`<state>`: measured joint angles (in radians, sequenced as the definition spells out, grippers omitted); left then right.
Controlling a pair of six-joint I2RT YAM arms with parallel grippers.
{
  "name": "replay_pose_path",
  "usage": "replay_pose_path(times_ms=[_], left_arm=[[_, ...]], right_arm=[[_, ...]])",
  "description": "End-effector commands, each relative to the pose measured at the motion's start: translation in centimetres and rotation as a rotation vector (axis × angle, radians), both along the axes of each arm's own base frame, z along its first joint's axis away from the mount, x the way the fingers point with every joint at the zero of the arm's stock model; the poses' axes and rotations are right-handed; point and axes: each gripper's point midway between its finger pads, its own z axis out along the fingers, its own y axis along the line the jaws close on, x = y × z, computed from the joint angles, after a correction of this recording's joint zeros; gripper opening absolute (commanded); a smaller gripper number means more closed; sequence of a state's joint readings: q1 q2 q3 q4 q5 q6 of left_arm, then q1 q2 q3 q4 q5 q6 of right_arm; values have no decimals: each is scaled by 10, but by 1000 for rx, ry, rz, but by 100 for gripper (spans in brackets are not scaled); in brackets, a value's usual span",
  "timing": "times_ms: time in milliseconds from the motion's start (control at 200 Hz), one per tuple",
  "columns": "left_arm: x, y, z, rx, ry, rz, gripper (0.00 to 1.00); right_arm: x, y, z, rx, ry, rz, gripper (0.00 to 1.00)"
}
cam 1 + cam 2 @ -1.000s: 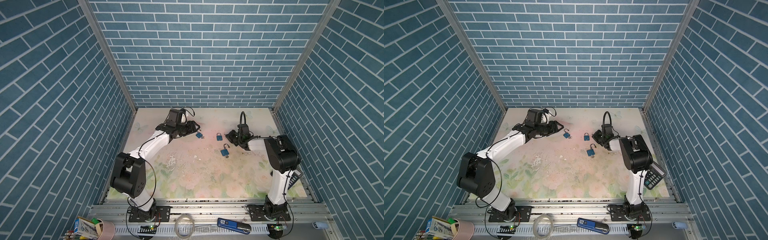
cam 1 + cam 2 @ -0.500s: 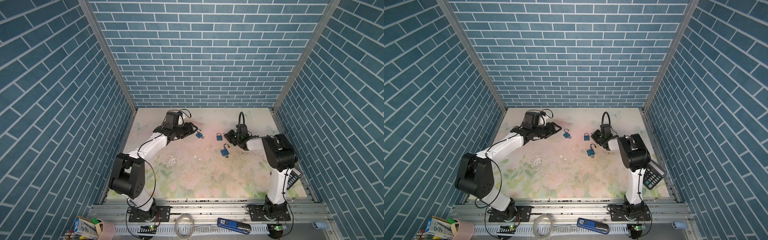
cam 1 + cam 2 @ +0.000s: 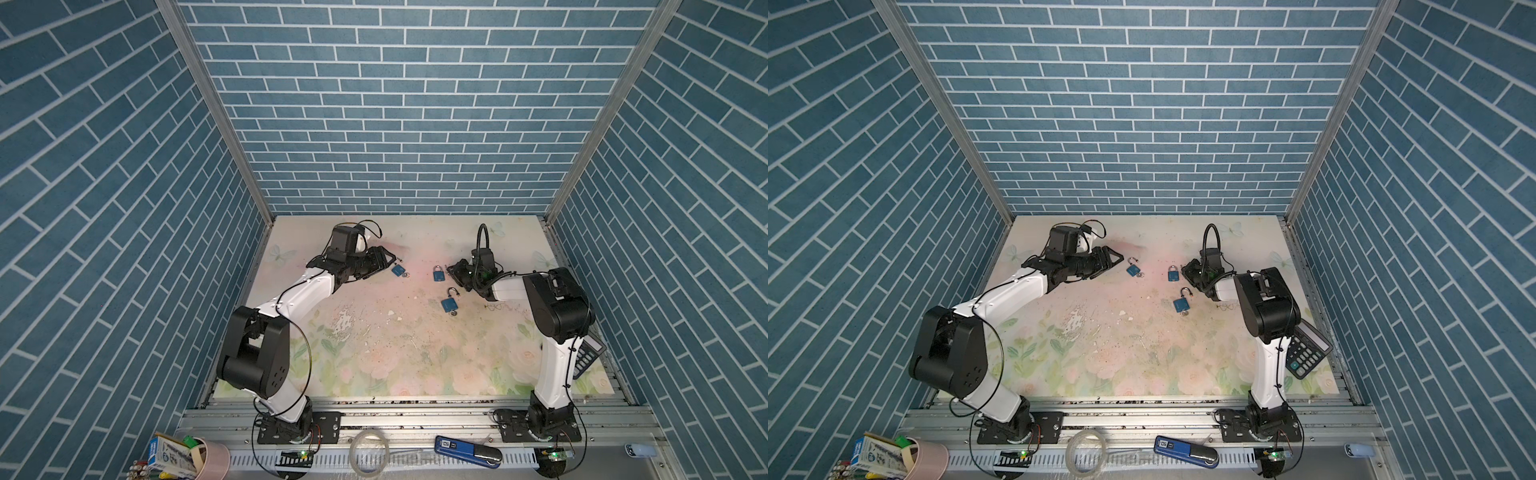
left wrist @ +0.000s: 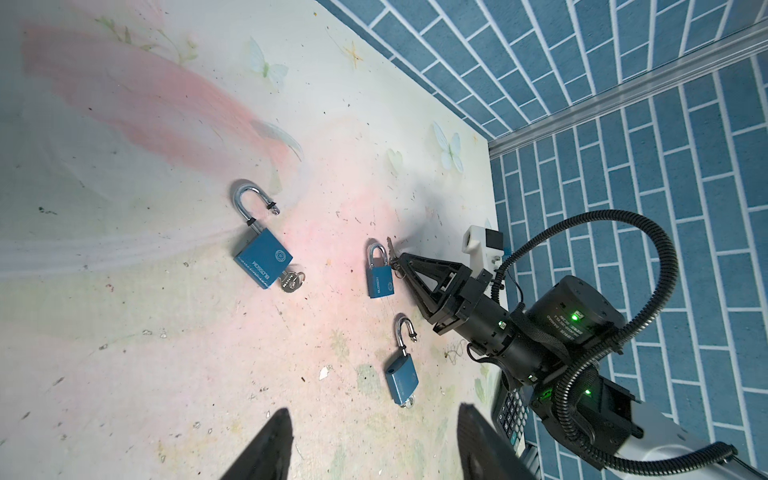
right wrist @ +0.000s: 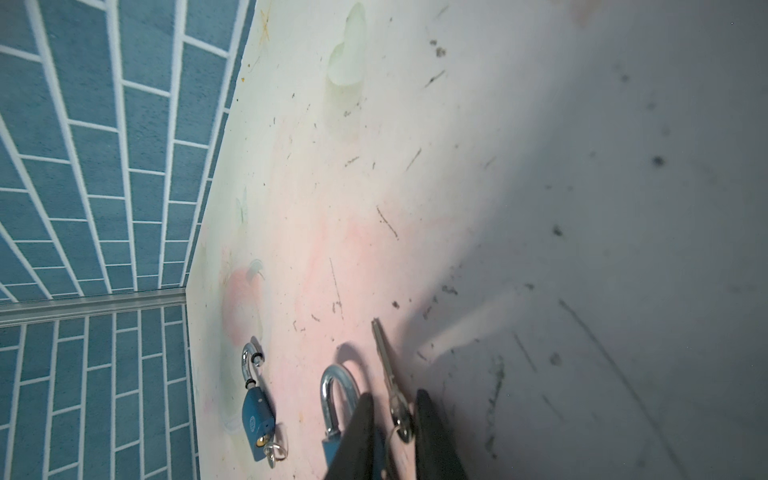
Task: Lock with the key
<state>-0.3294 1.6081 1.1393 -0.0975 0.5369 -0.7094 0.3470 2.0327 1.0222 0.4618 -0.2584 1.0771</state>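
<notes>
Upright on its thin side on the bench toward its far edge, the key sits just beside the shut padlock. The right gripper has its fingers slightly apart, one on each side of the key's head. A second padlock lies nearer the left gripper and a third padlock nearer the front edge, both with open shackles. The left gripper's fingers are wide apart and empty.

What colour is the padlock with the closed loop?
The padlock is blue, clearest in the left wrist view.
</notes>
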Motion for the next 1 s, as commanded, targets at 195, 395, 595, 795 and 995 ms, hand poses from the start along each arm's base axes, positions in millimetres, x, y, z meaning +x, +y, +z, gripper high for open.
replay_pose_path(times_ms=[195, 395, 595, 795, 995], left_arm=[[2, 4, -1, 5, -14, 6, 66], [3, 13, -8, 41, 0, 20, 68], [4, 16, -9, 48, -6, 13, 73], [2, 10, -14, 40, -3, -36, 100], [2, 14, -20, 71, 1, -30, 100]], right_arm=[[-27, -13, -18, -80, 97, -17, 22], [-35, -27, -4, -165, 87, -27, 32], [-37, -35, 14, -230, 61, -16, 64], [-39, -39, 37, -282, 29, 16, 78], [-44, -50, 64, -363, -15, 28, 98]])
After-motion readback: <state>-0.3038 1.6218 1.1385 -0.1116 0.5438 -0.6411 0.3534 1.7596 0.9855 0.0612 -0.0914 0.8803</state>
